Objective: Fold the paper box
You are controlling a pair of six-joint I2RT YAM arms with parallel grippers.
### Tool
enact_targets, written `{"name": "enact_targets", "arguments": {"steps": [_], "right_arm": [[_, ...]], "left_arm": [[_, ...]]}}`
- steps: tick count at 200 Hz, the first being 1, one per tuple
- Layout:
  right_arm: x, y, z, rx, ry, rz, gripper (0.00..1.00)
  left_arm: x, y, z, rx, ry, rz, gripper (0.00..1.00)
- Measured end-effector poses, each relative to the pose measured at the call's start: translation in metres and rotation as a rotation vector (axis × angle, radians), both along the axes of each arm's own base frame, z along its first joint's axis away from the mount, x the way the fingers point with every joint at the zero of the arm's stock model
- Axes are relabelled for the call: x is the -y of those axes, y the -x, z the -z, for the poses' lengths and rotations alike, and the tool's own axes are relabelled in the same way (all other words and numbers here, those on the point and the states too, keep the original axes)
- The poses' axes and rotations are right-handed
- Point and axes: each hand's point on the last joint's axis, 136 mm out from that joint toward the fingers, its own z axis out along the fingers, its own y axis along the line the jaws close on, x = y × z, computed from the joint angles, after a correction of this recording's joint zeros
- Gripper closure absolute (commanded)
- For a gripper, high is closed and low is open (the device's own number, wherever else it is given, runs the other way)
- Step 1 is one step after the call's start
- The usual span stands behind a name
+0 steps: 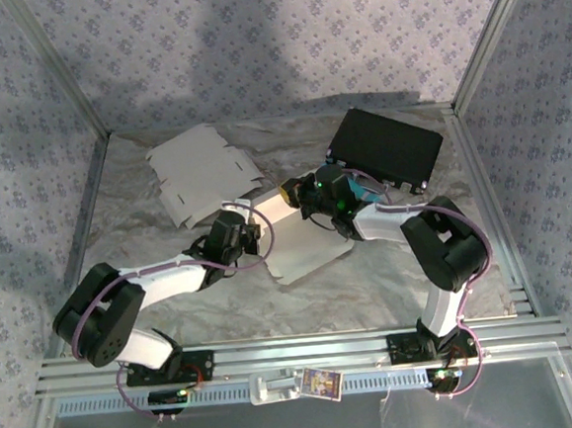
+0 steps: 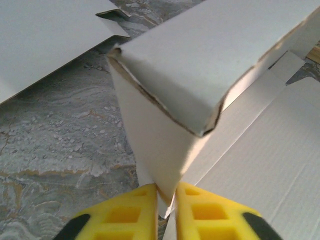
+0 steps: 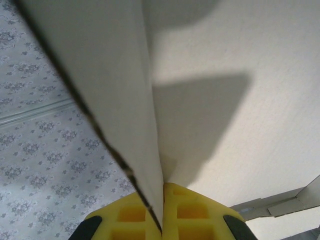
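Note:
The white paper box (image 1: 304, 252) lies half folded in the middle of the table, with one side wall raised. My left gripper (image 1: 253, 232) reaches it from the left. In the left wrist view the two yellow fingers (image 2: 125, 210) stand narrowly apart on a folded corner flap of the paper box (image 2: 200, 60), so the left gripper (image 2: 167, 187) is slightly open at that flap. From the right, my right gripper (image 1: 309, 197) sits at the box's far edge. It is shut (image 3: 162, 187) on a thin upright wall of the paper box (image 3: 120, 90), whose dark cut edge runs down between the fingers.
A flat white cardboard sheet (image 1: 198, 171) lies at the back left. At the back right sits a black case (image 1: 388, 144). Patterned walls and metal rails (image 1: 297, 352) enclose the grey table (image 1: 149, 235). In the left wrist view the flat sheet's edge (image 2: 45, 35) lies just beyond the box.

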Motion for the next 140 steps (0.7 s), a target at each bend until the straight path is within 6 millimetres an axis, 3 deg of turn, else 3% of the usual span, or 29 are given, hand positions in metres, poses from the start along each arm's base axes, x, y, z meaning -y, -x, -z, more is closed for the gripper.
{"name": "enact_targets", "arguments": {"steps": [29,77,104,140], "right_arm": [[0.002,-0.001,0.000,-0.003,0.003,0.006,1.00],[0.002,-0.001,0.000,-0.008,0.000,0.010,1.00],[0.003,-0.001,0.000,-0.010,-0.001,0.012,1.00],[0.004,-0.002,0.000,-0.015,-0.005,0.024,1.00]], "left_arm": [[0.002,-0.005,0.001,0.000,0.004,0.003,0.72],[0.004,-0.010,0.003,-0.001,-0.002,0.000,0.69],[0.000,-0.012,0.003,-0.003,0.003,-0.016,0.82],[-0.002,-0.015,0.003,-0.009,0.012,-0.014,0.91]]}}
